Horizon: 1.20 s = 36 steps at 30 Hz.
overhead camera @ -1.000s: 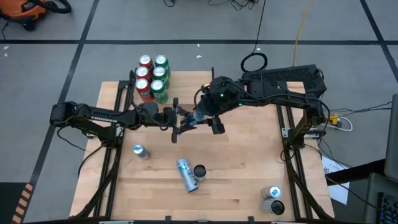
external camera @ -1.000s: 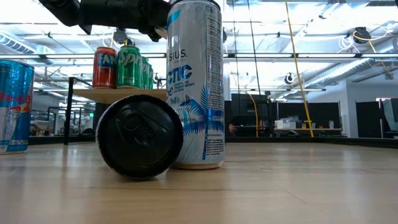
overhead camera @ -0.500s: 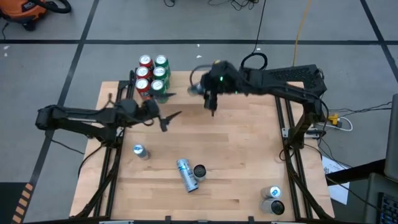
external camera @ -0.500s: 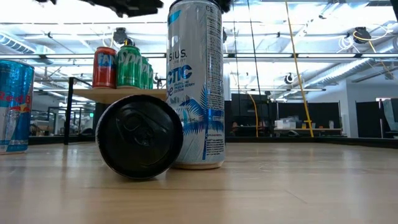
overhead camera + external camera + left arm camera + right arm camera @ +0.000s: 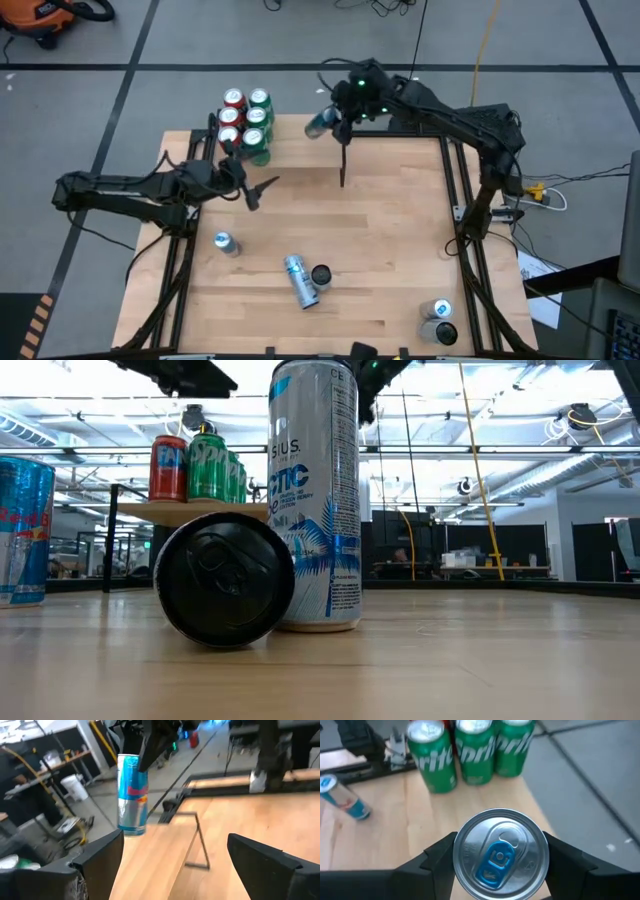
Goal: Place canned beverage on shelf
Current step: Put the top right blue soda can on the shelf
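Note:
My right gripper [image 5: 332,118] is shut on a blue-and-silver can [image 5: 317,123] and holds it high over the table's far edge, above the shelf's right end. The can also shows in the left wrist view [image 5: 132,795]. The shelf [image 5: 190,510] is a small wood board on black uprights. On it stand several red and green cans [image 5: 245,122], with the green ones [image 5: 470,750] beyond the held can's top [image 5: 497,852]. My left gripper [image 5: 260,190] is open and empty above the table's left half. My right gripper pinches the can between its two fingers [image 5: 436,862], one on each side of the can's wall just below the top rim [image 5: 459,851]. The fingers slant down toward the left. The can hangs tilted below them [image 5: 132,815], clear of the table and shelf.
A small blue can [image 5: 225,243] stands at the table's left. A tall white-blue can [image 5: 298,280] and a black can [image 5: 321,275] are near the middle front, and two more cans [image 5: 438,318] at the near right corner. Black frame rails run along both table sides.
My right gripper has carried the can from the table's middle toward the far edge, near the shelf. My left gripper, which stood at the can, has drawn back toward the table's left edge and is clear of it.

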Motion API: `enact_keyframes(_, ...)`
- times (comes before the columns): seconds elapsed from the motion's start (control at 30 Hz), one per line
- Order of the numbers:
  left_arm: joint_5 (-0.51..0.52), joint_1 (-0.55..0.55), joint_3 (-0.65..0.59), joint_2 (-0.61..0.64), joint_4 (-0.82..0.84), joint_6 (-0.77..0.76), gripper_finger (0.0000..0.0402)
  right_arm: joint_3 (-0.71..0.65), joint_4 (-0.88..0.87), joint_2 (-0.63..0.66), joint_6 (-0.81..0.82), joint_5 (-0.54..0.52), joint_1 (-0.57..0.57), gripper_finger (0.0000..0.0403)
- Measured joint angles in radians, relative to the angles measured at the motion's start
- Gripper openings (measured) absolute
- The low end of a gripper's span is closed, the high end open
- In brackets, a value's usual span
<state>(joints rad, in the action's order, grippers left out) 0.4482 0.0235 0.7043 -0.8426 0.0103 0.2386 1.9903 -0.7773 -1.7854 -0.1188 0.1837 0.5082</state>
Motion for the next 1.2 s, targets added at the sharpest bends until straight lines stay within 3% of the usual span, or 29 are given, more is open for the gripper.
enact_keyframes(0.3,0.015,0.002,0.0,-0.037,0.018,-0.02,0.0354,-0.001,-0.013,-0.069,-0.001,0.031,0.001,0.0225)
enact_keyframes(0.87,0.021,0.003,0.0,-0.036,0.014,-0.021,0.0354,0.0,-0.082,-0.071,-0.004,0.032,-0.006,0.0228)
enact_keyframes(1.2,0.021,0.003,0.0,-0.036,0.014,-0.022,0.0354,0.0,-0.053,-0.07,0.0,0.032,-0.009,0.0289)
